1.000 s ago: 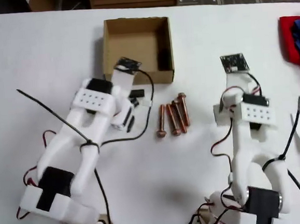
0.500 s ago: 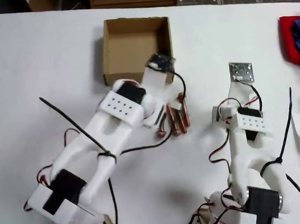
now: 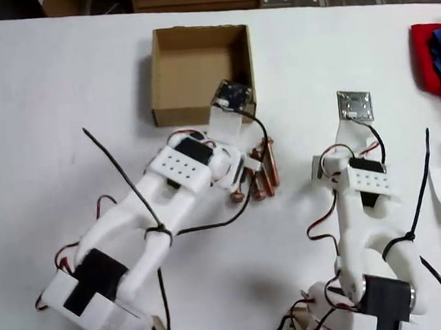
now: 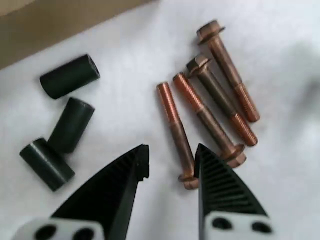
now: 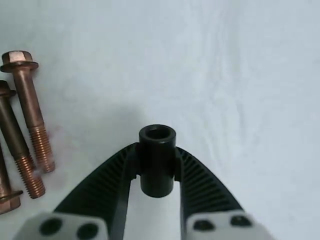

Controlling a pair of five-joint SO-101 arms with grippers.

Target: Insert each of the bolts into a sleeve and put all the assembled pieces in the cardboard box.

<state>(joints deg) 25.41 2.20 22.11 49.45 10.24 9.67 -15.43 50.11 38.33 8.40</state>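
We judge the step in hand to be picking one bolt for the sleeve (image 5: 157, 136), which the right gripper (image 5: 156, 152) pinches roughly upright with its open bore at the top end. It is near the bolts, and we cannot tell whether it rests on the white table (image 3: 63, 108). The left gripper (image 4: 172, 156) hangs with its jaws spread over the four copper bolts (image 3: 265, 173). These lie side by side, almost touching, near the front wall of the cardboard box (image 3: 193, 113). In the left wrist view the nearest bolt (image 4: 176, 131) runs between the fingers, its flanged head at their tips and its thread pointing away. It sits close to one finger and well off the other, so we would first shift sideways until the shank is centred. The neighbouring bolt (image 4: 209, 119) fans out from it, but the two threaded ends lie close together. We think the finger on that side should come down in the gap at the heads, not farther along the shank, or it may drag both. We would grip near the head, leaving the threaded end free to enter the bore, and close gently, since a round shank can roll. Three loose sleeves (image 4: 70, 125) lie apart on the other side, away from the jaws, and none of the bolts is in a sleeve yet.
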